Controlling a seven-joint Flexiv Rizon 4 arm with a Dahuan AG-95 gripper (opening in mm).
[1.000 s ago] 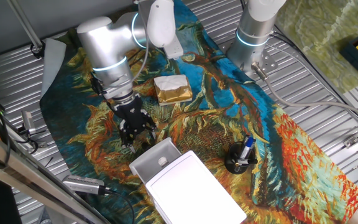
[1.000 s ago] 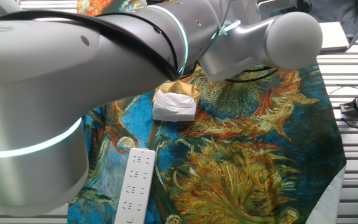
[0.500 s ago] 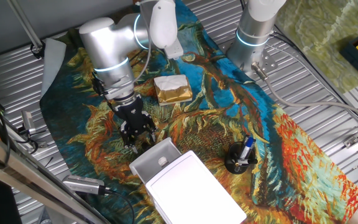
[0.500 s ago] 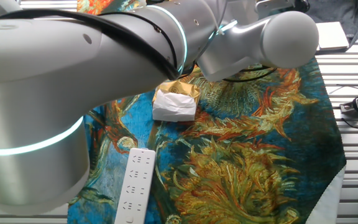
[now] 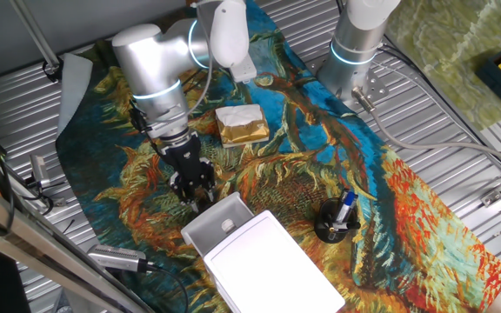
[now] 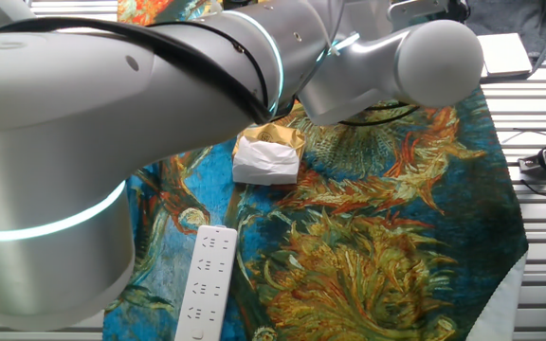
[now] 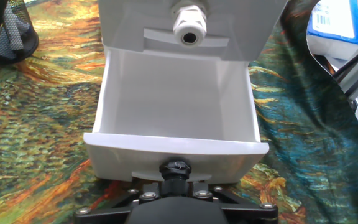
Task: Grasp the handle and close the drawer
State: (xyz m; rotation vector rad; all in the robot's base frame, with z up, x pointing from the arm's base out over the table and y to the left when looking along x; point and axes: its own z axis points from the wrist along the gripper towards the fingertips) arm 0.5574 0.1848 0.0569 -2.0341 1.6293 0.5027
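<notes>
You see one shallow light-grey plastic drawer point(image 7: 176, 106) pulled out of one white flat-topped box point(image 5: 268, 265), with one wrapped gold-and-white block point(image 5: 241, 123) and one black mesh cup point(image 5: 336, 220) on the painted cloth point(image 5: 320, 139). Your black two-finger gripper point(image 5: 194, 186) stands just at the drawer's front wall. The handle is visible there. The jaws are partly closed, but you cannot tell whether they hold anything.
</notes>
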